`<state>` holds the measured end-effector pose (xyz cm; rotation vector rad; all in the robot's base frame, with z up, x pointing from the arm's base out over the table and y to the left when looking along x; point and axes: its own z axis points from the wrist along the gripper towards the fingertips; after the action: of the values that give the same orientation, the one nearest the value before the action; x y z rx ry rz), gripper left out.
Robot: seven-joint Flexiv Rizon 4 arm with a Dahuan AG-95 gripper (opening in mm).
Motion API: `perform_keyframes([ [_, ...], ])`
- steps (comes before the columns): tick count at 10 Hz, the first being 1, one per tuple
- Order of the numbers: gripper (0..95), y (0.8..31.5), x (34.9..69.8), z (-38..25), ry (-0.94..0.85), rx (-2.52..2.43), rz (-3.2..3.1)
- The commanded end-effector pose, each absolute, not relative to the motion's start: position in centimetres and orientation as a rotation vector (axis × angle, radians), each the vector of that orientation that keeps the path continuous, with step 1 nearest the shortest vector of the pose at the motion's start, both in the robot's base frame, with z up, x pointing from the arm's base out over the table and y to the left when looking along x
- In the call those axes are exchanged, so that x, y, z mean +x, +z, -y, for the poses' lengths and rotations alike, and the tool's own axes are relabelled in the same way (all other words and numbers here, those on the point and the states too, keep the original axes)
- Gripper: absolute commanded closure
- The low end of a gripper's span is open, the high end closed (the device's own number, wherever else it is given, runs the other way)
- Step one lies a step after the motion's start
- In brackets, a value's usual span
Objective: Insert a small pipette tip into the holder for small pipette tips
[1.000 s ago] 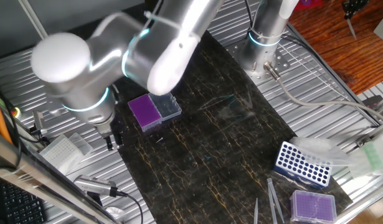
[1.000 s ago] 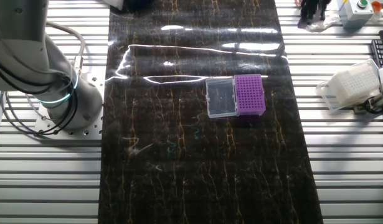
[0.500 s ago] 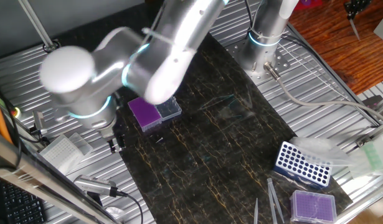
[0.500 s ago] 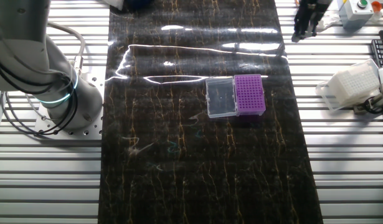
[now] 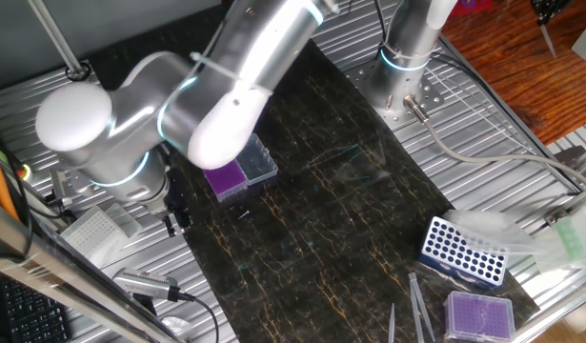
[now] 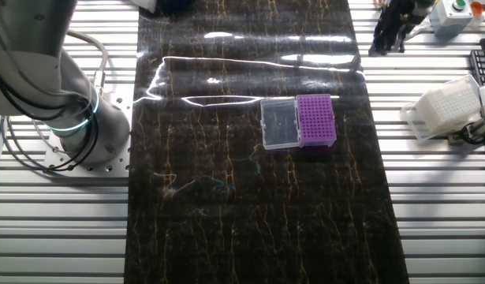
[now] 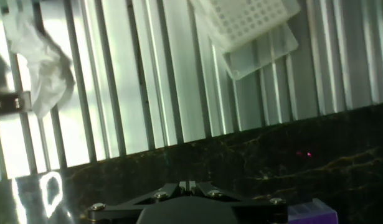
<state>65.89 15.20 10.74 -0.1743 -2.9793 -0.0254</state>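
Observation:
The holder for small pipette tips (image 6: 315, 119) has a purple gridded top, with its clear lid panel (image 6: 278, 124) joined on the left. It lies on the dark mat; in one fixed view (image 5: 228, 180) my arm partly covers it. Faint teal reflections of my arm's lights show on the mat, down-left of the holder. My gripper (image 6: 388, 43) hangs at the mat's far right edge, well away from the holder. In the hand view its fingers (image 7: 187, 185) stand together and nothing shows between them. A purple corner of the holder (image 7: 309, 210) shows at the bottom right.
A blue rack (image 5: 464, 252), a lidded purple box (image 5: 480, 314) and grey tweezers (image 5: 416, 305) lie at one end of the mat. A white tip box (image 6: 447, 106) sits on the slatted table beside my gripper. The arm's base (image 6: 69, 118) stands on the far side.
The arm has come down, and the gripper has come further into the other fixed view from the top right corner. The holder has not moved.

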Motion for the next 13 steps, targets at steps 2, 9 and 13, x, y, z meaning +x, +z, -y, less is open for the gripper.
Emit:
perform_keyframes([
  [2,95.0,10.1,65.8,-15.2,-0.005,-0.219,3.029],
  [9,95.0,8.9,65.7,-15.2,-0.003,-0.185,3.049],
  [13,95.0,7.8,65.5,-15.2,0.004,-0.199,3.046],
])
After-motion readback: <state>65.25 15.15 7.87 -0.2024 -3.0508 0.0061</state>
